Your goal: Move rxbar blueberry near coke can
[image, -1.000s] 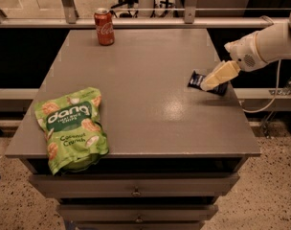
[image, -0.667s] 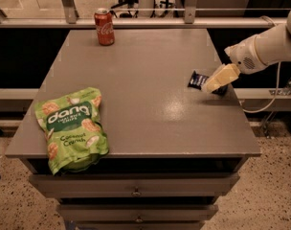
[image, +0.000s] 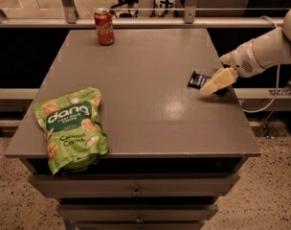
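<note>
The rxbar blueberry [image: 198, 80], a small dark navy bar, lies flat near the right edge of the grey table [image: 145, 85]. My gripper [image: 216, 83] comes in from the right on a white arm and sits over the bar's right end, hiding part of it. The coke can [image: 104, 27], red with white script, stands upright at the table's far left corner, far from the bar and the gripper.
A large green chip bag [image: 72, 127] lies at the table's front left, overhanging the front edge. Drawers sit under the tabletop. A rail and glass panels run behind the table. A cable hangs at the right.
The gripper and the bar stay in nearly the same place at the table's right edge. The can and the bag have not moved.
</note>
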### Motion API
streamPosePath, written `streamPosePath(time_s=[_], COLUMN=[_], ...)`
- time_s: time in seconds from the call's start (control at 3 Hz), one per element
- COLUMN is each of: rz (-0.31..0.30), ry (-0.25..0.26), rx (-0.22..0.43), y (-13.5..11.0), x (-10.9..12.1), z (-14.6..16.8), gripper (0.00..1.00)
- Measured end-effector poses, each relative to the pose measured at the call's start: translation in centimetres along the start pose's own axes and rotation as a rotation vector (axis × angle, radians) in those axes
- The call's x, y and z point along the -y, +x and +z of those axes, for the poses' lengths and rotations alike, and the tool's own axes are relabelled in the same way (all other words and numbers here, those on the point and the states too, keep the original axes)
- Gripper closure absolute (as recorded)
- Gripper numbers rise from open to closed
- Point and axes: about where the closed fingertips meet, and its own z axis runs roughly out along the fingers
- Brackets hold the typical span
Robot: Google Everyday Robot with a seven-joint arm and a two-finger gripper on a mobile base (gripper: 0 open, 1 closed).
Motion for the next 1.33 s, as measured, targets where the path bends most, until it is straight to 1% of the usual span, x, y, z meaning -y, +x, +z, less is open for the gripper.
streamPosePath(time_s=[0.33,1.0,1.33], rz=[0.013,0.032,0.006], ry=[-0.013,-0.015,0.000], rx=[0.002,0.009,0.044], y=[0.2,0.2,-1.7], x=[-0.2,-0.3,0.2], z=[0.3,0.3,-0.7], gripper=[0.36,0.82,1.00])
